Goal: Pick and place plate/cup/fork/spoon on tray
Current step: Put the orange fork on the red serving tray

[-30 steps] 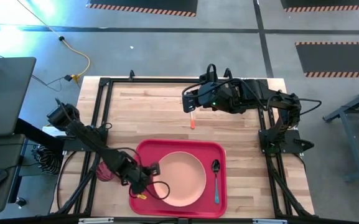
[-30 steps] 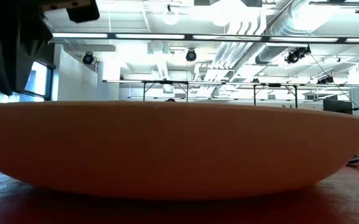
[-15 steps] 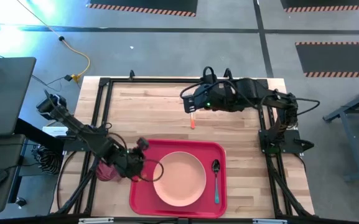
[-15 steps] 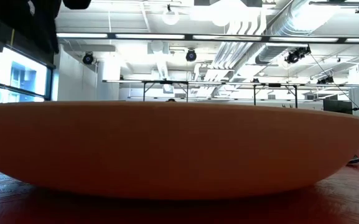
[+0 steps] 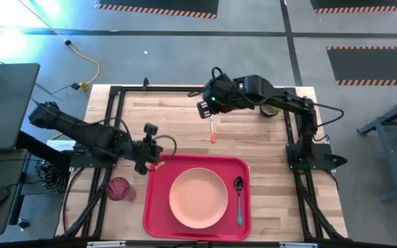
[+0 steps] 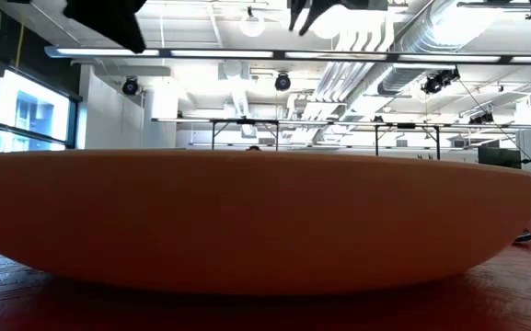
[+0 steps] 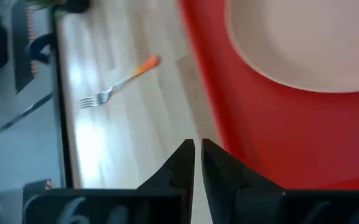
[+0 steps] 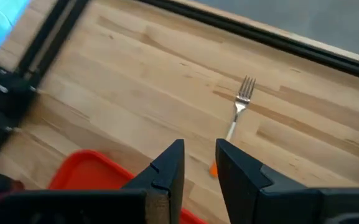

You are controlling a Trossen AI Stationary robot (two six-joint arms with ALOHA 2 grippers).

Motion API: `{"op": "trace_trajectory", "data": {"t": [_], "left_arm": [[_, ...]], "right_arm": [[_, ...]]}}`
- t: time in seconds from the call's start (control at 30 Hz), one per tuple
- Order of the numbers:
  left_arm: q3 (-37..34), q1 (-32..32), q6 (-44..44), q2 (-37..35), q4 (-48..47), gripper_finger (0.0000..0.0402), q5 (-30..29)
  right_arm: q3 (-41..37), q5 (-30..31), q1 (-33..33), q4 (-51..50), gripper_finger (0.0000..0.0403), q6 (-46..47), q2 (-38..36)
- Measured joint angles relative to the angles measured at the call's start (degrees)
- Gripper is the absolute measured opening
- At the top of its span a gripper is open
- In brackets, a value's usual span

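Round peach-pink plate (image 5: 198, 198) and blue-handled spoon (image 5: 239, 200) inside large red tray (image 5: 158, 219) | orange-handled fork (image 5: 212, 129) on wood, under right gripper (image 5: 204, 110), fingers slightly apart | dark-red cup (image 5: 117, 187) beside tray | left gripper (image 5: 158, 164) at tray corner, fingers nearly together.

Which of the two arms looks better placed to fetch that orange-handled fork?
The right. Its gripper hovers just beside the fork on the bare wood, while the left gripper sits shut at the tray corner.

The peach-pink plate (image 5: 198, 198) and the blue-handled spoon (image 5: 239, 200) lie side by side in the red tray (image 5: 158, 171). The orange-handled fork (image 5: 212, 130) rests on the counter (image 5: 164, 124) beyond the tray, and the dark-red cup (image 5: 118, 189) stands just left of it.
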Motion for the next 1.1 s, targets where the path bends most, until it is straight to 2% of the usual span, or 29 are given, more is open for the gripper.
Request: {"op": "trace_trajectory", "data": {"t": [0.23, 0.37, 0.67, 1.1], "left_arm": [[0.01, 5.62, 0.47, -2.89, -0.56, 0.0019, -2.60], [0.02, 8.90, 0.46, -3.54, -0.52, 0.0019, -2.98], [0.00, 14.68, 0.45, -3.62, -0.76, 0.0019, -2.98], [0.00, 18.40, 0.45, -3.60, -0.82, 0.0019, -2.83]], "right_arm": [[0.00, -6.71, -5.56, -0.47, 0.0134, -5.21, 3.34], [0.02, -9.68, -8.12, -1.57, 0.0150, -7.23, 6.02], [0.02, -17.15, -12.16, -4.32, 0.0149, -14.97, 15.41], [0.02, -18.11, -15.84, -2.27, 0.0149, -18.19, 24.87]]}}
